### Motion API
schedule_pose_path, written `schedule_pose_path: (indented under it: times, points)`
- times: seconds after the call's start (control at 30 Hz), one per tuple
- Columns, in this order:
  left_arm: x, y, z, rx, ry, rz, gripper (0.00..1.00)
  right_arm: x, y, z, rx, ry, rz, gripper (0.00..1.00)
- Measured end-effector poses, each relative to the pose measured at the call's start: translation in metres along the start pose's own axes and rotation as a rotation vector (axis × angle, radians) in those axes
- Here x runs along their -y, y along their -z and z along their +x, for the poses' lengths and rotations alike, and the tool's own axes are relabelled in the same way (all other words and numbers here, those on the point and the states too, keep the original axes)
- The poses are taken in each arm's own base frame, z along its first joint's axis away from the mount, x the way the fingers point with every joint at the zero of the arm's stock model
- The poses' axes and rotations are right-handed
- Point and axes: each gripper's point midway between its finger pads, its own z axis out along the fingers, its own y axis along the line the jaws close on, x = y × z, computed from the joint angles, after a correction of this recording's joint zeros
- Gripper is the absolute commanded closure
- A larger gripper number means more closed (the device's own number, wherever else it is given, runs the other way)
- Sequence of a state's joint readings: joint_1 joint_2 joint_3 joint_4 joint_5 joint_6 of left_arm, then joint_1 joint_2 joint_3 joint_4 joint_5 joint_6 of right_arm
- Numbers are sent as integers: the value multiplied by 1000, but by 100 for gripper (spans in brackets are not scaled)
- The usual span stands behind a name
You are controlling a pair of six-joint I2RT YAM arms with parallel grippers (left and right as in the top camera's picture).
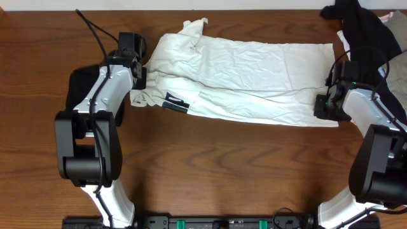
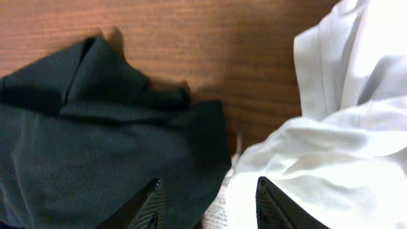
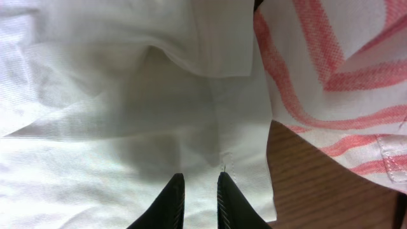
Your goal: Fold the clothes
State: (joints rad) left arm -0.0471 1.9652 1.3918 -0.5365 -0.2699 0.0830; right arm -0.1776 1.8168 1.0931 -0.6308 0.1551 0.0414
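Left jaws parted above white shirt (image 2: 331,159) and black garment (image 2: 95,146), right jaws narrowly parted near shirt hem

The shirt (image 1: 248,79) lies spread across the table (image 1: 210,165), another garment (image 2: 95,146) beside its left end.

Bright even light; wrist views seem blurred.

dark garment (image 2: 95,146) beside white shirt (image 2: 331,159) | wood table (image 2: 191,38) | hand (image 2: 208,191) fingers apart
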Motion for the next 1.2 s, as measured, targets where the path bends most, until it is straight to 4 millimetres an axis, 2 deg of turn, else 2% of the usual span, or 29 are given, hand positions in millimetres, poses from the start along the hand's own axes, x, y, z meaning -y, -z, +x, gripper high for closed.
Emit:
schedule_pose_path:
  times: [0.1, 0.13, 0.2, 0.27, 0.37, 0.43, 0.53, 0.67, 0.8, 0.9, 1.2]
  points:
    - [5, 6, 8, -29, -9, 20, 55, 0, 0, 0, -1, 0, 0, 83]
    - [8, 10, 9, -33, -9, 41, 58, 0, 0, 0, 0, 0, 0, 83]
    - [22, 25, 7, -18, -1, 119, 65, 0, 0, 0, 0, 0, 0, 83]
    - [39, 40, 2, 12, 0, 212, 67, 0, 0, 0, -1, 0, 0, 83]
    - [61, 51, -1, 29, -15, 314, 67, 0, 0, 0, -1, 0, 0, 83]
    - [76, 51, 2, 17, -32, 363, 67, 0, 0, 0, -2, 1, 0, 83]
    - [92, 41, 15, -31, -51, 405, 67, 0, 0, 2, -6, 1, 0, 84]
    - [103, 18, 44, -136, -66, 421, 67, 0, 0, 2, -8, 2, 0, 83]
    - [105, 4, 66, -218, -78, 413, 67, 0, 0, 2, -8, 2, 0, 83]
    - [100, 2, 68, -227, -83, 378, 67, 0, 0, 2, -9, 2, 0, 83]
    - [60, -5, 82, -281, -120, 146, 67, 0, 0, 2, -8, 1, 0, 82]
